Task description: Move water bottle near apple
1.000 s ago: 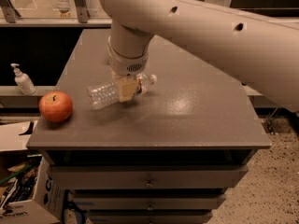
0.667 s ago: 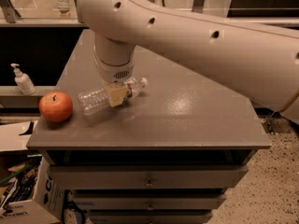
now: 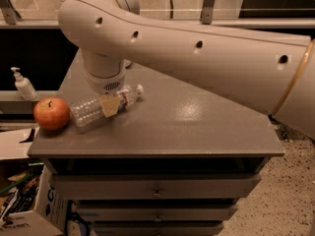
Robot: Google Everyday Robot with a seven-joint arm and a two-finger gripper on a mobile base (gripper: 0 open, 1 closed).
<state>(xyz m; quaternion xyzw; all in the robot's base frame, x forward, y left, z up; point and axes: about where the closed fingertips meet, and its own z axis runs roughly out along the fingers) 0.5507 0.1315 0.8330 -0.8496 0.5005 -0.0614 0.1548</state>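
Note:
The water bottle [image 3: 93,108] is clear ribbed plastic with a red-and-blue label band and a small white cap pointing right. It lies on its side near the left front of the grey table [image 3: 187,127]. Its base end sits right next to the red-orange apple [image 3: 51,113], which rests at the table's left edge. My gripper [image 3: 110,104] comes straight down from the big white arm [image 3: 197,48] and is shut on the bottle's middle, with one tan fingertip [image 3: 109,105] showing in front of the bottle.
A small white pump dispenser [image 3: 23,84] stands on a lower ledge left of the table. Cardboard boxes [image 3: 19,200] sit on the floor at the lower left. Drawers [image 3: 157,191] run under the tabletop.
The arm has carried the bottle leftward across the table, so its base end now lies close to the apple. The apple has moved slightly left.

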